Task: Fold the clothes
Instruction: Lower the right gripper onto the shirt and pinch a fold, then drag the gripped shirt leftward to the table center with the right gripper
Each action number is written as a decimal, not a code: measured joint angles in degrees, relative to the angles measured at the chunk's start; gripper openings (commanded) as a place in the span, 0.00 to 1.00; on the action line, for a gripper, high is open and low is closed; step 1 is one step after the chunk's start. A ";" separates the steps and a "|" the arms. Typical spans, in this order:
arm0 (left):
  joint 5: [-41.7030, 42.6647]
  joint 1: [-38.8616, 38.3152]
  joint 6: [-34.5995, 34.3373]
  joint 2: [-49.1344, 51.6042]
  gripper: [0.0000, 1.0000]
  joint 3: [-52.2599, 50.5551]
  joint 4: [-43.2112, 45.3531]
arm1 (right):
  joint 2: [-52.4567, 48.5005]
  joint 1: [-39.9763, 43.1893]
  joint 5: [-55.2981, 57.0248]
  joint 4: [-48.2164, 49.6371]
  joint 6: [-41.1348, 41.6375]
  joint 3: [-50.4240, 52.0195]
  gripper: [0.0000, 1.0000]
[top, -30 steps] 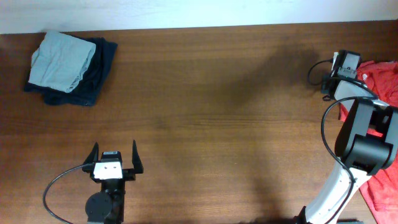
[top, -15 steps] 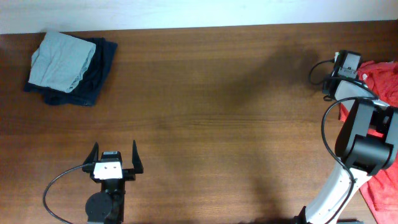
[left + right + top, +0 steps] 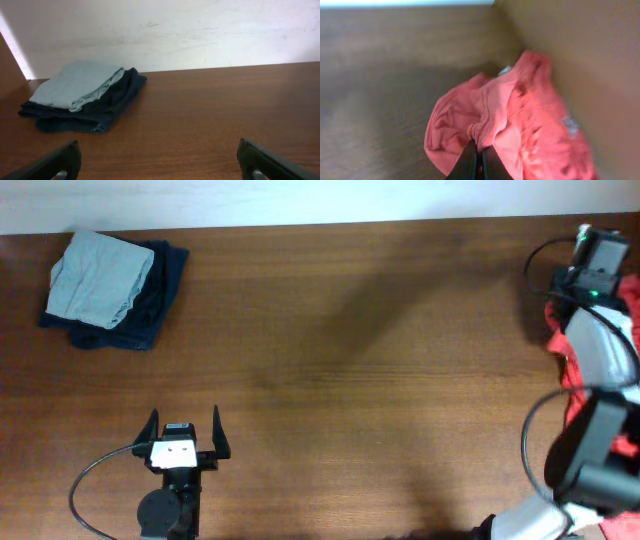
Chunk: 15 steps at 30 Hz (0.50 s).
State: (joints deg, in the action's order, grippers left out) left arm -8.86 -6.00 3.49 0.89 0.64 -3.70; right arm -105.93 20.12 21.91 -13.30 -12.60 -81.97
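Right end effector (image 3: 479, 161), clamped on a thin fold of the orange-red T-shirt (image 3: 520, 120) at 3 o'clock, may lose it when pulling; left end effector (image 3: 184, 422) is spread apart.

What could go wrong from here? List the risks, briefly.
1. The right gripper is shut on only a small bunched fold of the orange-red T-shirt. The fabric may slip out, or several layers may lift together.
2. The left gripper sits open, far across the table, so the shirt is held at one point only and will likely come onto the table crumpled.
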 measured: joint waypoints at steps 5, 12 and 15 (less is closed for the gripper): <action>0.07 0.00 0.00 0.00 0.99 0.00 0.00 | 7.61 0.00 0.15 -2.19 0.44 -0.22 0.04; 0.09 0.00 0.00 0.00 0.99 0.00 0.00 | 17.20 -1.62 0.17 -7.08 0.57 -0.22 0.04; 0.09 0.00 0.00 0.00 0.99 0.00 0.00 | 22.23 -5.35 -0.07 -7.74 0.59 -0.22 0.04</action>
State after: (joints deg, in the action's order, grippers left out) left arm -8.78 -6.00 3.49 0.89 0.64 -3.70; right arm -83.70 14.76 21.85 -21.04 -12.01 -82.19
